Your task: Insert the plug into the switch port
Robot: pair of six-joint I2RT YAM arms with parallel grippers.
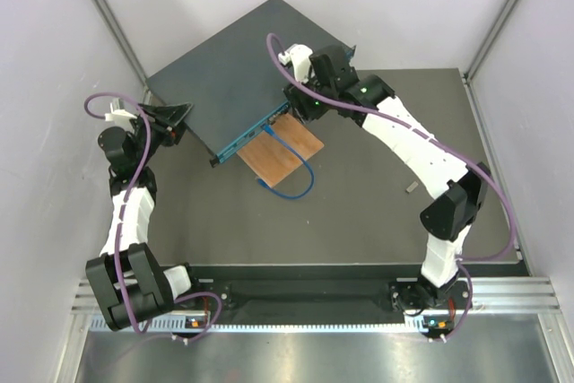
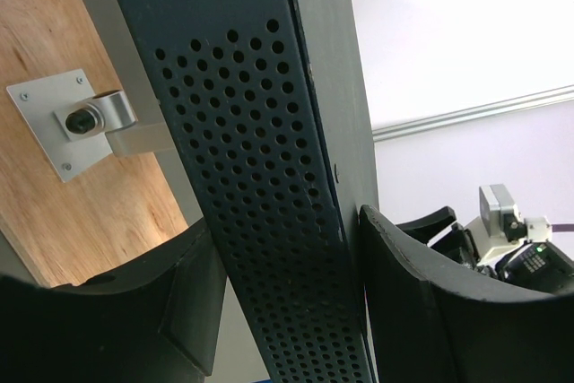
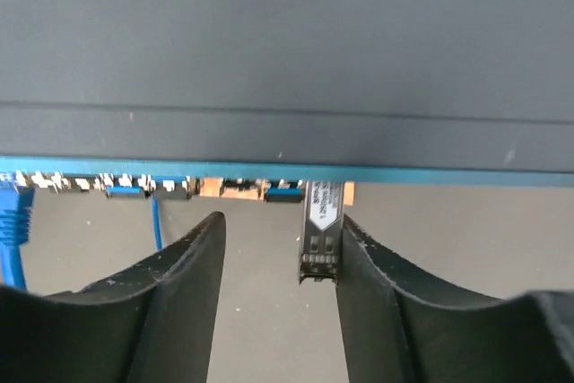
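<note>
Plug is being shown sitting partway in a port on the teal port face of the switch, metal tail sticking out toward the wrist camera. Right gripper is being held with jaws apart around it: right finger is just beside or touching the plug, cannot tell which, and left finger is well apart from it, so nothing is being clamped there. Left gripper is being pressed closed on the perforated side wall at the switch's left corner, bracing the box above the table.

Step in hand is being judged as final seating of the plug. For a clean finish the push is best being sent straight along the port axis, square on the tail, with no sideways load from one finger only. The left hold is needing to be firm so the box is not being shoved back. Wooden board and blue cable are lying just in front of the port face, near the approach, and are best being avoided. Whether the latch is engaged cannot be told
</note>
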